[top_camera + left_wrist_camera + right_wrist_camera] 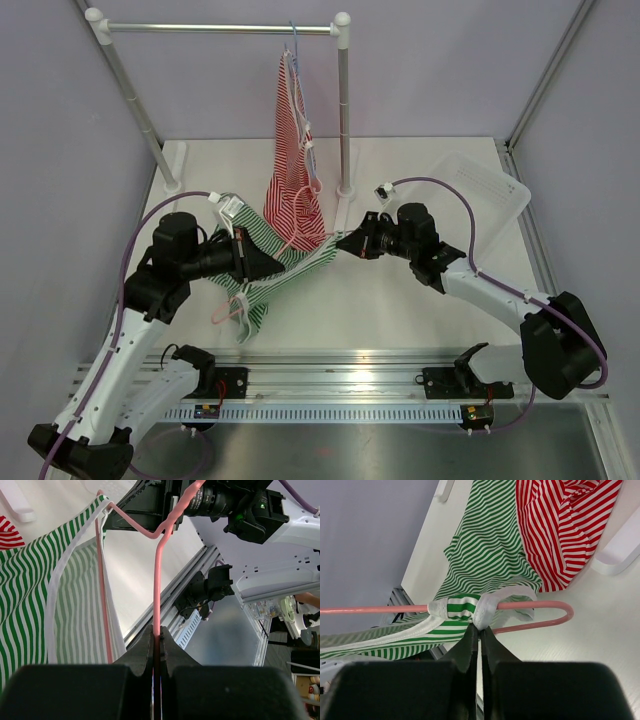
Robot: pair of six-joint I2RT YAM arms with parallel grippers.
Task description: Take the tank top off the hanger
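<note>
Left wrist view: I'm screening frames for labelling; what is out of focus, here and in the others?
Left wrist: the left gripper is a dark blur, while the pink wire hanger it pinches is sharp. Right wrist: the same near blur on the right gripper; the green-and-white striped tank top is crisp. Top external: even light, soft shadows, mild sheen on the grey metal plate.

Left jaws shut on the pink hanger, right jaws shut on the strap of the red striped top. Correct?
No. The right gripper is shut on the strap of the green striped tank top, not the red striped top; the right wrist view shows it. The left gripper is shut on the pink hanger, as stated.
</note>
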